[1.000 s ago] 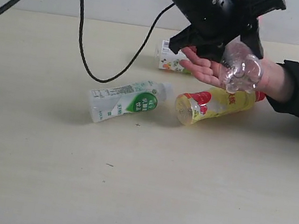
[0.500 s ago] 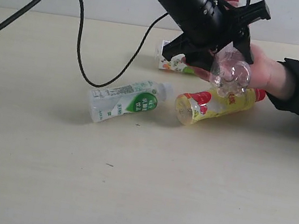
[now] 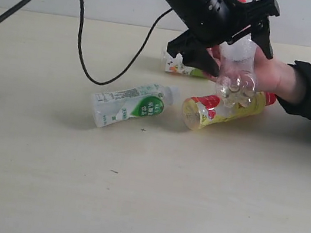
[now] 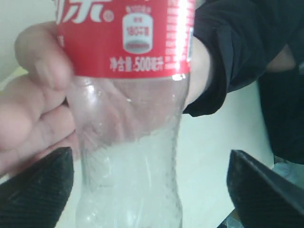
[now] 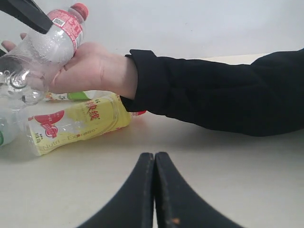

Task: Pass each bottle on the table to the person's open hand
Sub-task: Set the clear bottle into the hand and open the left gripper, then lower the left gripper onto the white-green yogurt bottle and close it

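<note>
Clear bottle [image 3: 238, 70], red label and cap, sits in the person's hand [image 3: 270, 73], thumb and fingers wrapped round it, raised off the worktop [image 3: 130, 196] just above the yellow bottle [image 3: 225, 109]. Left tool [image 3: 223, 50] straddles the clear bottle's body with its fingers spread apart; the left wrist view shows a gap on each side, no contact. Yellow bottle lies on its side. Green-labelled whitish bottle [image 3: 130, 104] lies on its side just left of it; second whitish bottle [image 3: 179, 66] is behind the arm, partly hidden. Right tool [image 5: 154, 161] is high over the worktop, fingers pressed together, holding nothing.
</note>
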### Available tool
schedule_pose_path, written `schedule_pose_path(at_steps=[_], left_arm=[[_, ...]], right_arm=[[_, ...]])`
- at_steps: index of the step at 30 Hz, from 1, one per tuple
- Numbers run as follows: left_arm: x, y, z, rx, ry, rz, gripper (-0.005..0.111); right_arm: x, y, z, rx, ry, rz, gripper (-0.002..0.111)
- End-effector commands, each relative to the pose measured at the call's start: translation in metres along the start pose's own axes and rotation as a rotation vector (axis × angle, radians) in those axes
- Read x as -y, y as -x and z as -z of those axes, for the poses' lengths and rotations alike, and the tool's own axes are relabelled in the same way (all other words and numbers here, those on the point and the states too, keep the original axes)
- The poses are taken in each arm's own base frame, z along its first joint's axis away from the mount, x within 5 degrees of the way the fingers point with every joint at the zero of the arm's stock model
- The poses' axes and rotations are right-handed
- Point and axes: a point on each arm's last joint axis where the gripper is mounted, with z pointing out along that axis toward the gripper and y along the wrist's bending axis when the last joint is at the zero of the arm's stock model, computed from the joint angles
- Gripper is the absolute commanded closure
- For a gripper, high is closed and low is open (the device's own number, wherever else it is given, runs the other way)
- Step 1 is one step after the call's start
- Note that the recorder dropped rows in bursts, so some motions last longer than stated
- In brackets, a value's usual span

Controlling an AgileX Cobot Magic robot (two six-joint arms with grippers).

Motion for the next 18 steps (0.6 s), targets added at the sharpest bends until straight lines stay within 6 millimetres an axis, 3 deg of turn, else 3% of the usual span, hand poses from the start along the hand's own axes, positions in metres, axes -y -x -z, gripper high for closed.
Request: schedule_pose_path(at_steps=[1,2,6,12,15,18], left_arm=[[0.011,0.002,0.034,0.006,-0.016,-0.069,0.023],[0.014,0.0,0.048,-0.012,-0.008,-0.135,0.023],[0.02,-0.007,0.073,-0.037,0.055,-0.303,0.023],[0.016,-0.014,0.107,-0.04,0.267,-0.432,0.023],[0.012,-0.012,0.116,-0.016,0.359,-0.523,0.023],[-0.006,-0.013,0.12,-0.045,0.514,-0.655,0.023]], right_arm=[[0.0,-0.001,-0.001,0.003,-0.001,0.004,0.108],[0.0,-0.001,-0.001,0.003,-0.001,0.004,0.108],[0.0,-0.001,-0.001,0.003,-0.001,0.004,0.108],[0.0,-0.001,-0.001,0.003,-0.001,0.004,0.108],[0.0,-0.001,-0.001,0.003,-0.001,0.004,0.108],[0.0,-0.001,-0.001,0.003,-0.001,0.004,0.108]])
